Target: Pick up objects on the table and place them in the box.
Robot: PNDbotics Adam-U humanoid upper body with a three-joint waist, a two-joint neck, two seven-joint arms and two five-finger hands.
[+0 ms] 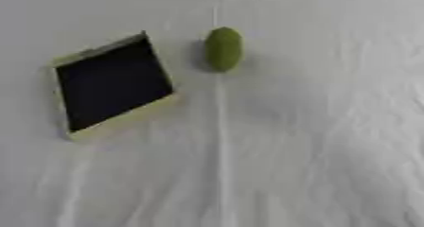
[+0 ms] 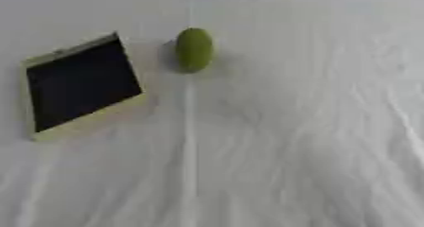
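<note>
White cloth [image 1: 314,164], wrinkled, with a straight crease running away from the camera, fills the near part of the left eye view. On its left half sits the box [image 1: 116,86], turned askew, with pale yellowish walls and a dark inside (nothing can be made out in it). Just beside the box's far right corner, apart from it, a green oval object [image 1: 223,49] lies on the crease. Neither hand shows here, so I cannot tell how their fingers stand.

From the right eye view, box and green object sit the same way, with no hand visible either.
</note>
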